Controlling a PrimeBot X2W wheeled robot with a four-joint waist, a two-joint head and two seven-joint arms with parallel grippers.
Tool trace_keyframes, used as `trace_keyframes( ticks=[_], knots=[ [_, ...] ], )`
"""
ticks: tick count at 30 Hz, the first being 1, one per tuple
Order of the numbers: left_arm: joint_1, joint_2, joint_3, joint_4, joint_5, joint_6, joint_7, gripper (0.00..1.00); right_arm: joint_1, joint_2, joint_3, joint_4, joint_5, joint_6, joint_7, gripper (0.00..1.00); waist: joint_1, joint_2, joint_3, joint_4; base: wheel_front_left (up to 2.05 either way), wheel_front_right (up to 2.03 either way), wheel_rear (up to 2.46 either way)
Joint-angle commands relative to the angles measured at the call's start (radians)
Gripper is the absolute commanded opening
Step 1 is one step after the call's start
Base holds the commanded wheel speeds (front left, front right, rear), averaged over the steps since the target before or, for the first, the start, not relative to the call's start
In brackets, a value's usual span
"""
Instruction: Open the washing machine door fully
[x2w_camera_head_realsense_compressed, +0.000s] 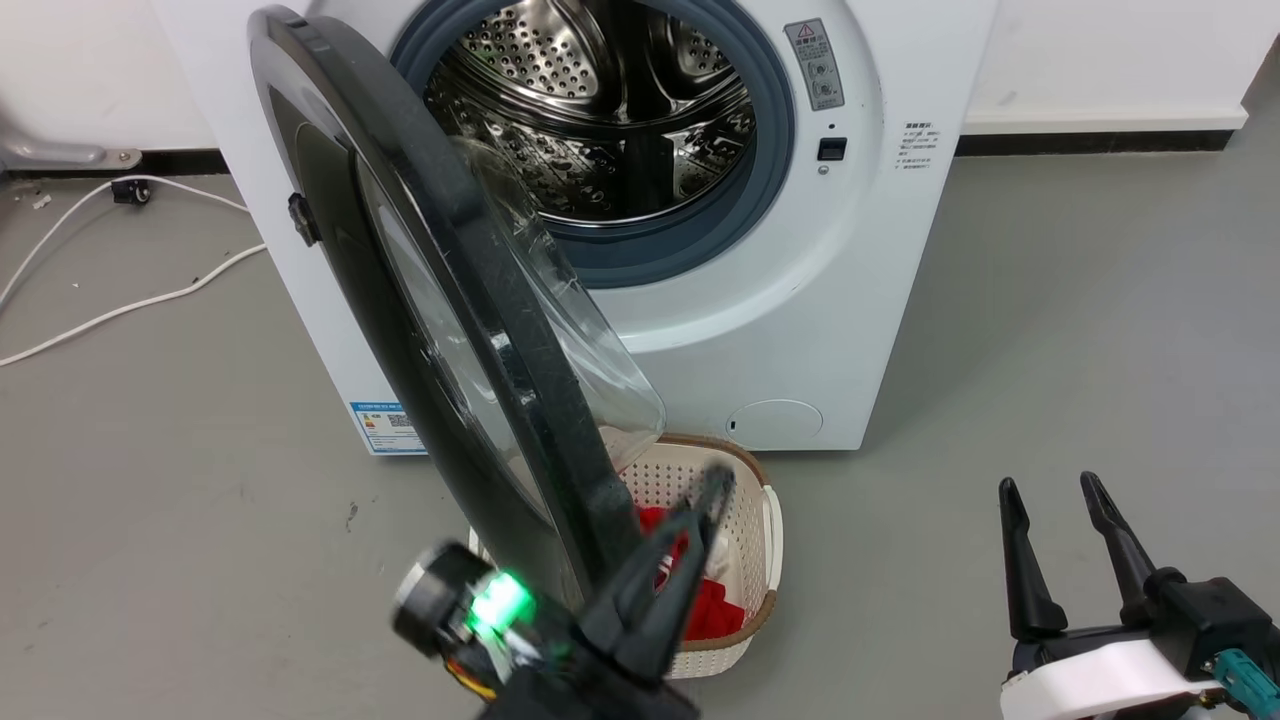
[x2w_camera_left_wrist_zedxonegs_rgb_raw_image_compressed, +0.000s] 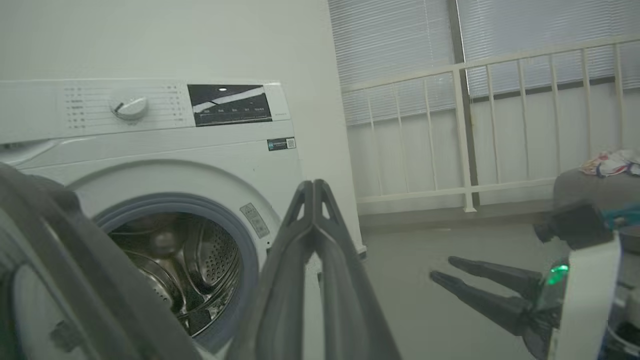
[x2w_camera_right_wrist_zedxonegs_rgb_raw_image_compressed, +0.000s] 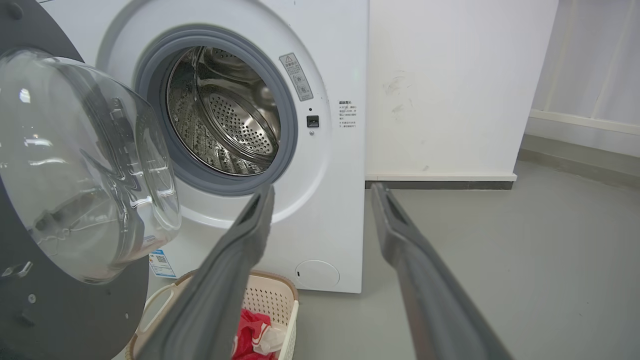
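Observation:
The washing machine stands white against the wall, its steel drum exposed. The washing machine door is swung out on its left hinge, nearly edge-on to my head, with the clear glass bowl bulging toward the opening. My left gripper is shut with nothing between its fingers. It sits low beside the door's free edge, on the inner side; whether it touches is unclear. My right gripper hangs open at the lower right, apart from the machine.
A cream laundry basket holding red cloth sits on the floor under the door, in front of the machine. White cables trail over the grey floor at left. A white railing stands to the right.

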Motion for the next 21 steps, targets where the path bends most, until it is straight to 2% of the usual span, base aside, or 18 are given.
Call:
trace_keyframes(
  ticks=[1, 8, 14, 21],
  knots=[
    [0.031, 0.009, -0.013, 0.028, -0.006, -0.002, -0.001, 0.00, -0.003, 0.002, 0.000, 0.003, 0.007, -0.001, -0.004, 1.00, -0.0001, 0.0000, -0.001, 0.000, 0.00, 0.00, 0.00],
    [0.127, 0.045, -0.050, 0.232, -0.037, -0.008, -0.002, 0.00, 0.007, 0.002, -0.001, 0.011, 0.016, -0.001, -0.005, 1.00, -0.0001, 0.0000, -0.003, 0.002, 0.00, 0.00, 0.00],
    [0.084, 0.021, -0.042, 0.323, -0.052, -0.006, -0.002, 0.00, 0.002, 0.002, 0.009, 0.018, 0.020, -0.001, -0.005, 1.00, -0.0001, 0.0000, -0.002, 0.006, 0.00, 0.00, 0.00],
    [-0.015, -0.017, -0.039, 0.389, -0.062, 0.024, -0.002, 0.00, -0.008, 0.002, 0.020, 0.029, 0.027, -0.001, -0.002, 1.00, -0.0001, 0.0000, 0.000, -0.003, 0.00, 0.00, 0.00]
  ],
)
